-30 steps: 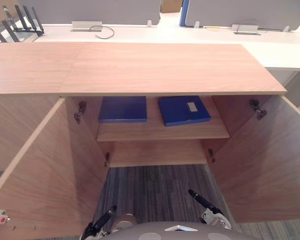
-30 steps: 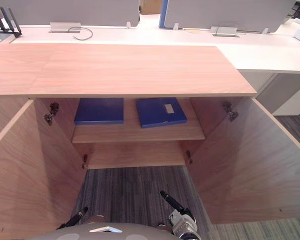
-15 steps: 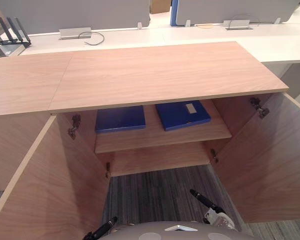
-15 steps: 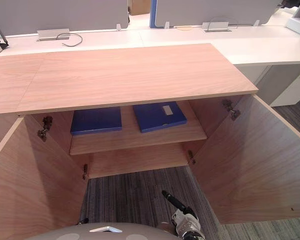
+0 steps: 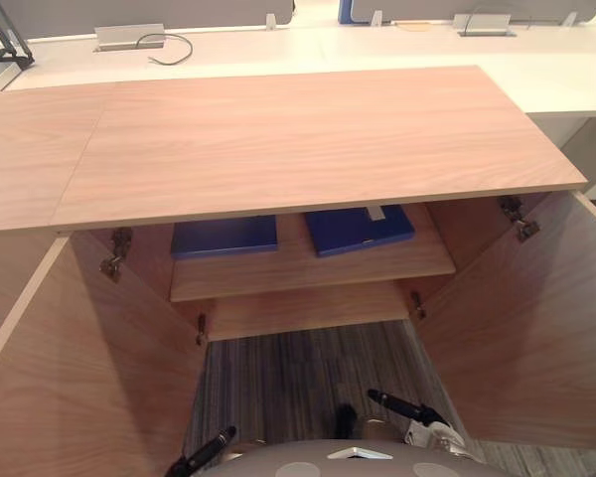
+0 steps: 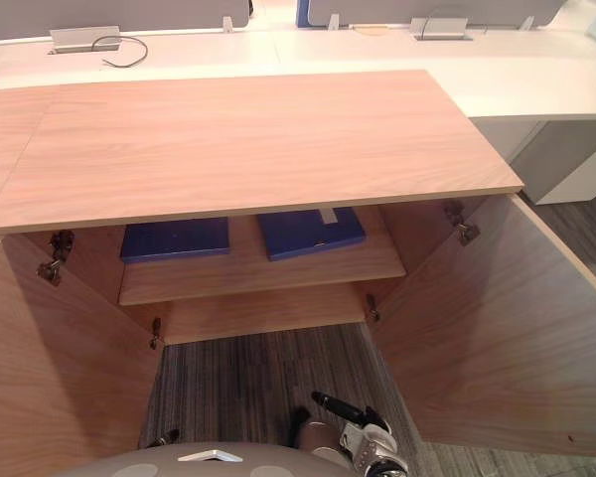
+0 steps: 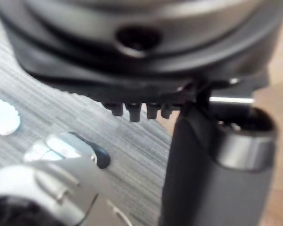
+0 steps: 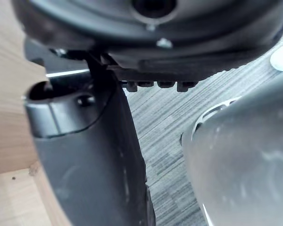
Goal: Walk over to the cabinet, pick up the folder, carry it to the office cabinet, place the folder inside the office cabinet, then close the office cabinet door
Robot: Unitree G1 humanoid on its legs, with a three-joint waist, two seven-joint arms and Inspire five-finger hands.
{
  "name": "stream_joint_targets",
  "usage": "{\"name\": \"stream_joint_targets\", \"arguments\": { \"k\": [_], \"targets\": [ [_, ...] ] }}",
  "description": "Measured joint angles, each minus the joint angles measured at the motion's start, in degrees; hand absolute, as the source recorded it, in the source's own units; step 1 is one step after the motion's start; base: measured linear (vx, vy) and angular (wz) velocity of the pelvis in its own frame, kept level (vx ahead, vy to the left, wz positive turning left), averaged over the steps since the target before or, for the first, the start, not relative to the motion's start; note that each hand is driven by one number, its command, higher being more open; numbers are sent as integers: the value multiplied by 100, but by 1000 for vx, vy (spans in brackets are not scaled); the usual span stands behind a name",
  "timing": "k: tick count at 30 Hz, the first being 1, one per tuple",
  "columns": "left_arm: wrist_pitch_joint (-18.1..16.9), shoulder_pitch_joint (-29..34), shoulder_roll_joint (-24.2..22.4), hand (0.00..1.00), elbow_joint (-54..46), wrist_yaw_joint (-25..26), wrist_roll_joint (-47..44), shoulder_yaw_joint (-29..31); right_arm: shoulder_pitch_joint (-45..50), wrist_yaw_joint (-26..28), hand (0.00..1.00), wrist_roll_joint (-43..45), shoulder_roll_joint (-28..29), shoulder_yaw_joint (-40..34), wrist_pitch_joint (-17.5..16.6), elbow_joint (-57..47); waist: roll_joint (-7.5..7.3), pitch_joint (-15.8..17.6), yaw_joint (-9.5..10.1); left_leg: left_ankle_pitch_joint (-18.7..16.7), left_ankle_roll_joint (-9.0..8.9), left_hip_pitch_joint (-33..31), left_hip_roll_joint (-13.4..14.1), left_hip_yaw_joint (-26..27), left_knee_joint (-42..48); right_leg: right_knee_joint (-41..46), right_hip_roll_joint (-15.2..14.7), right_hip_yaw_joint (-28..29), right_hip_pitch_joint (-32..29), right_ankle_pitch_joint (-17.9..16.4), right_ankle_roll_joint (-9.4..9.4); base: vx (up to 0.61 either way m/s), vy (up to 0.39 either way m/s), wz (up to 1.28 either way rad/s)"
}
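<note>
Cabinet (image 5: 278, 129): I stand nearer now, its top hiding more of left folder (image 5: 223, 237) and right folder (image 5: 358, 227). Left hand (image 5: 204, 452), right hand (image 5: 409, 410): relaxed, empty; pickup pending.

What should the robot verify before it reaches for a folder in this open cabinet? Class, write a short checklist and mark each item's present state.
1. Both doors open: left door and right door are swung wide. Ok.
2. Folders in sight: left folder and right folder lie flat on the shelf, apart; the cabinet top hides their rear edges. Ok.
3. Which folder to take: both are blue, and the right one bears a pale label. Cannot tell.
4. Hands free: left hand and right hand hold nothing, fingers straight. Ok.
5. Hands at shelf height: both hang low, short of the shelf. Not ok.
</note>
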Motion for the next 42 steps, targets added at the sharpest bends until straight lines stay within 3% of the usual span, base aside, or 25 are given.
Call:
{"name": "stream_joint_targets", "arguments": {
  "k": [4, 9, 11, 16, 20, 24, 27, 32, 40, 42],
  "targets": [
    [-11, 118, -12, 100, -257, 54, -26, -407, 73, -32, 100, -60, 93, -102, 2, 44, -132, -87, -13, 214, -120, 26, 151, -63, -237, -780, 250, -78, 332, 346, -121, 127, -59, 2],
    [-40, 42, 107, 100, -345, 186, -87, -1098, 73, -166, 100, -320, 69, 775, 24, -184, -173, -139, -29, 246, -145, 58, 65, -58, -252, -1531, 279, -5, 681, 782, -99, 47, 34, -8],
    [-77, 32, 175, 100, -347, 230, -97, -1319, 152, -262, 100, -451, 156, 1340, 121, -813, -208, -208, -32, 248, -142, -29, -16, -46, -252, -1801, 245, 92, 675, 994, -62, -8, 93, -24],
    [-139, 20, 276, 100, -374, 259, -73, -1705, 493, -322, 100, -1082, 319, 1794, 84, -2954, -248, -229, -60, 242, -130, -56, -181, -55, -243, -1807, 84, 213, 608, 1125, 56, -36, 87, -7],
    [-172, 14, 370, 100, -402, 268, -25, -1931, 203, -620, 100, -1829, 110, 1722, -28, -3241, -299, -200, -49, 113, 45, -217, -241, -85, -244, -1842, 32, 238, 424, 1267, 106, -76, 87, -1],
    [-198, 69, 489, 100, -370, 260, 4, -2235, 56, -640, 100, -2589, -277, 1975, -30, -3234, -332, -176, -21, 78, 94, -229, -310, -38, -221, -1843, -37, 328, 385, 1334, 171, -51, 62, -9],
    [-268, 36, 575, 100, -347, 247, 206, -2599, -326, -639, 100, -3154, -749, 2290, -38, -3218, -283, -143, -33, 68, 112, -429, -396, -4, -122, -1842, -111, 403, 198, 1422, 202, -40, 48, -11],
    [-297, 30, 578, 100, -344, 252, 205, -2885, -1231, -640, 100, -3576, -1370, 2785, -45, -3081, -63, 86, -7, 42, 156, -451, -429, 3, -89, -1813, -127, 452, 163, 1457, 201, 8, 32, -6],
    [-423, -128, 571, 100, -432, 245, 197, -3131, -2534, -595, 100, -3826, -1833, 3418, -128, -1964, 50, 503, 140, -1, 212, -677, -499, -97, 134, -1809, -226, 392, 70, 1520, 214, -4, 24, 5],
    [-511, -187, 539, 100, -501, 233, 152, -3160, -3059, -574, 100, -3817, -1906, 3452, -123, -1525, 134, 751, 149, -19, 241, -824, -561, -166, 305, -1807, -303, 373, 27, 1576, 229, -20, 66, 14]
  ]
}}
